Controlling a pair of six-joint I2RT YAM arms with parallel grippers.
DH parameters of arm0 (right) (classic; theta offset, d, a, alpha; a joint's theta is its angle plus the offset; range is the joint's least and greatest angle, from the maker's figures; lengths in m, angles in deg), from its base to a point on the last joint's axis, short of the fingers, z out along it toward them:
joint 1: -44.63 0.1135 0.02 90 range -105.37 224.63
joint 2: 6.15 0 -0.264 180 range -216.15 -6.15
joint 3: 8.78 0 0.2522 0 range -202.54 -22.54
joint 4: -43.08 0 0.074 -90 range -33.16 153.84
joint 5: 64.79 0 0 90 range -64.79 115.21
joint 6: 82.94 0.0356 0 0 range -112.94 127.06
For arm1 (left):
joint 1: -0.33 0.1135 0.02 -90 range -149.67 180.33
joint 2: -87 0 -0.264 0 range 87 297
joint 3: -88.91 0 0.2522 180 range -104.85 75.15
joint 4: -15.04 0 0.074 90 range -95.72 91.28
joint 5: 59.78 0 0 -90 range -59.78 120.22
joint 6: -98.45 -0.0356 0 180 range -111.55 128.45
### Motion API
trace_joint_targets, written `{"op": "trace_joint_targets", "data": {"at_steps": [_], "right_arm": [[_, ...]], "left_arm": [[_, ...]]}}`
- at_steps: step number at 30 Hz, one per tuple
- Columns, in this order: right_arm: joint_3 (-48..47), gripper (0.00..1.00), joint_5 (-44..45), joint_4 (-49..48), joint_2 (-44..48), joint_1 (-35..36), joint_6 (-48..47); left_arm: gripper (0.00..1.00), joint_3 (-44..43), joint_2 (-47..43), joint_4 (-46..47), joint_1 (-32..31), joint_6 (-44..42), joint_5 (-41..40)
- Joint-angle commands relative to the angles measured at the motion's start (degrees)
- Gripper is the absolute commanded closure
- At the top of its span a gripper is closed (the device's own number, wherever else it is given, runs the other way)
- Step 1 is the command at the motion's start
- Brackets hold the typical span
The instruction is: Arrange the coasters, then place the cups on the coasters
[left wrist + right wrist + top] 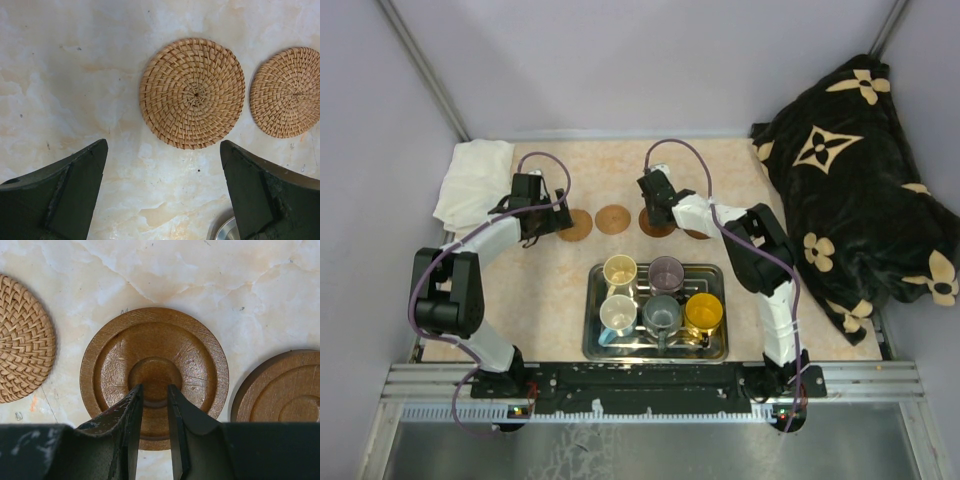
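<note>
Four round coasters lie in a row across the table: two woven ones, then two dark wooden ones. My right gripper points down over the centre of a wooden coaster, its jaws nearly together with only a thin slit and nothing between them. My left gripper hangs wide open just short of a woven coaster. Cream-yellow, purple, white, grey and orange-yellow cups stand in the tray.
The rectangular metal tray sits near the arms' bases; its corner shows by my left fingers. A white cloth lies at the back left. A black flower-patterned blanket is heaped along the right side.
</note>
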Motion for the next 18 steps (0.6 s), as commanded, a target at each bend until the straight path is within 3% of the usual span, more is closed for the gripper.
{"op": "trace_joint_targets", "data": {"at_steps": [1, 18], "right_arm": [[-0.33, 0.73, -1.28, 6.64, -0.83, 0.29, -0.23], [-1.84, 0.73, -2.25, 7.18, -2.16, 1.71, -0.47]], "left_arm": [[0.00, -0.21, -0.68, 0.56, -0.23, 0.39, 0.56], [0.01, 0.12, -0.77, 0.69, -0.23, 0.65, 0.48]]}}
